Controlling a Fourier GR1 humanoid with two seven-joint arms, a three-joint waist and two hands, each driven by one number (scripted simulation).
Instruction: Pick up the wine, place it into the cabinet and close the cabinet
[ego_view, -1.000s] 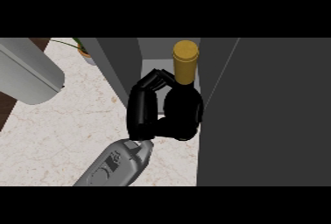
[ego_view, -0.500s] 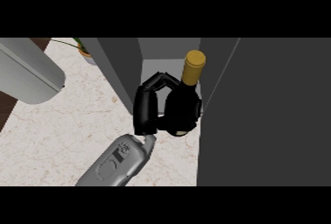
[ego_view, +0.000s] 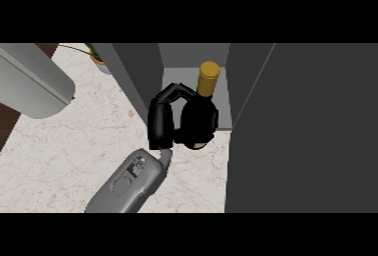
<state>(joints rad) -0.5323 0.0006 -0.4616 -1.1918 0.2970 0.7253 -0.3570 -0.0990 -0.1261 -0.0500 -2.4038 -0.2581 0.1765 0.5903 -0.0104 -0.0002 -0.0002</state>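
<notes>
The wine (ego_view: 199, 117) is held at the front edge of the cabinet (ego_view: 196, 57) opening, its neck pointed up, between the cabinet's left wall and the open door (ego_view: 303, 130) at the right. The hand (ego_view: 162, 122) is curled round the wine's left side. A plant (ego_view: 92, 54) is set at the counter (ego_view: 66, 150)'s far edge, left of the cabinet.

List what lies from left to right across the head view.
Grey cylinder → potted plant → cabinet's left wall → hand → wine bottle → open cabinet door.
</notes>
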